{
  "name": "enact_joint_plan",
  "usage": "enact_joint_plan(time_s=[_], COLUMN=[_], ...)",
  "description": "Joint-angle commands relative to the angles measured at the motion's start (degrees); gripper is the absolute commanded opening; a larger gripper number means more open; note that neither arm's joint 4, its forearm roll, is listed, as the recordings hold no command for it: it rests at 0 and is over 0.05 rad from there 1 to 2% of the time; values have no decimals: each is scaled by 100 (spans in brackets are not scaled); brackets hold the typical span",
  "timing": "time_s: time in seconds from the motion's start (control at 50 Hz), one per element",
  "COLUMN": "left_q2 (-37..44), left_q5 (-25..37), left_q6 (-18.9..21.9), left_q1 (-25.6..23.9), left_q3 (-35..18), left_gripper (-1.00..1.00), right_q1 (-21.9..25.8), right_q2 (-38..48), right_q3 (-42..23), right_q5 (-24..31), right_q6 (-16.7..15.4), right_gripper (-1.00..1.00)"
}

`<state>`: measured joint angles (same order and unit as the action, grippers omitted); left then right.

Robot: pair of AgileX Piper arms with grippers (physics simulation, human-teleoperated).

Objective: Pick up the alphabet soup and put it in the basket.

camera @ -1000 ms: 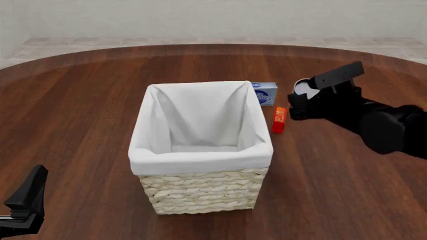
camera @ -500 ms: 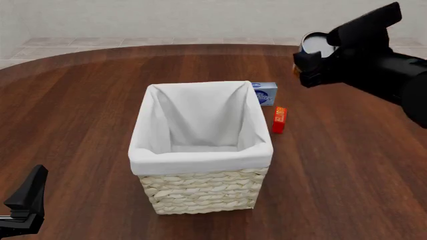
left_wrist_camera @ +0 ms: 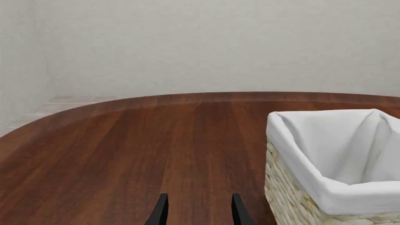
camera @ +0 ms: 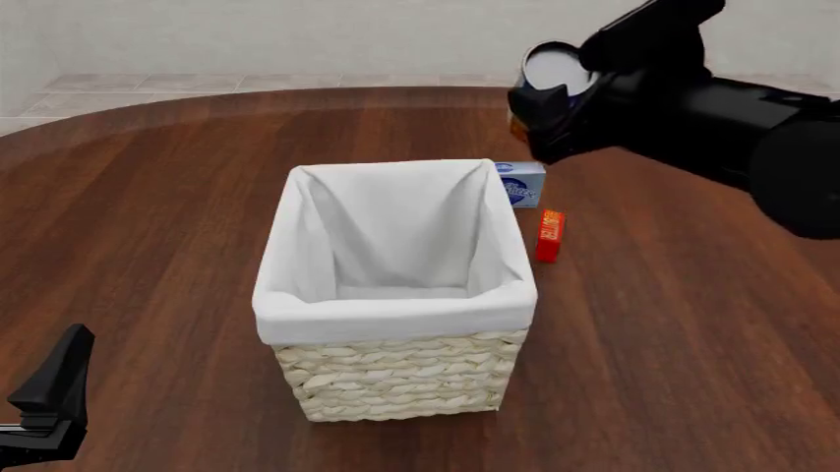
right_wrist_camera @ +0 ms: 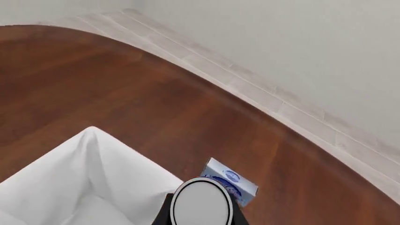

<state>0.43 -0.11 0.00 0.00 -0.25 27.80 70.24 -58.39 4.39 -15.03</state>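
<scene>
Left tool sat low at the near left corner of the tabletop, well apart from everything else. In its wrist view the two dark fingers stood parted with only bare wood between them: released, holding nothing.

Basket stood upright near the middle of the tabletop, white cloth lining folded over its rim, cream wicker showing below. Nothing visible inside it.

Just beyond the basket's far right corner lay a pale blue-and-white box, and beside that, slightly nearer, a small red-orange box on the wood.

Right tool was up in the air at the upper right, above the pale box and beyond the basket's far right corner. It was clenched on the soup can: the can's grey top faced the camera, dark fingers on either side of it. The right wrist view showed the same can top held between the fingers, with the basket lining and the pale box below. Can was off the tabletop, not over the basket opening.
</scene>
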Motion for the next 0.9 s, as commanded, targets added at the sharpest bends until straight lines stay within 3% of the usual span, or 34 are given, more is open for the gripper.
enact_joint_plan(time_s=[0.02,0.1,0.24,0.3,0.32,0.4,0.42,0.74,0.9], left_q2=[0,0,0,0,0,0,0,0,0], left_q5=[0,0,0,0,0,0,0,0,0], left_q6=[0,0,0,0,0,0,0,0,0], left_q1=[0,0,0,0,0,0,0,0,0], left_q3=[0,0,0,0,0,0,0,0,0], left_gripper=[100,100,100,100,100,100,100,100,100], right_q1=[477,701,1002,1150,1257,1374,1456,1673,1631], right_q2=[256,471,854,1010,1047,1315,1339,2166,2385], right_q3=[-380,-564,-955,-1110,-1186,-1414,-1496,-1965,-1879], right_q5=[7,72,281,403,489,679,759,1059,1089], right_q6=[197,335,98,83,235,-6,134,221,182], right_gripper=[-100,-100,-100,-100,-100,-100,-100,-100,-100])
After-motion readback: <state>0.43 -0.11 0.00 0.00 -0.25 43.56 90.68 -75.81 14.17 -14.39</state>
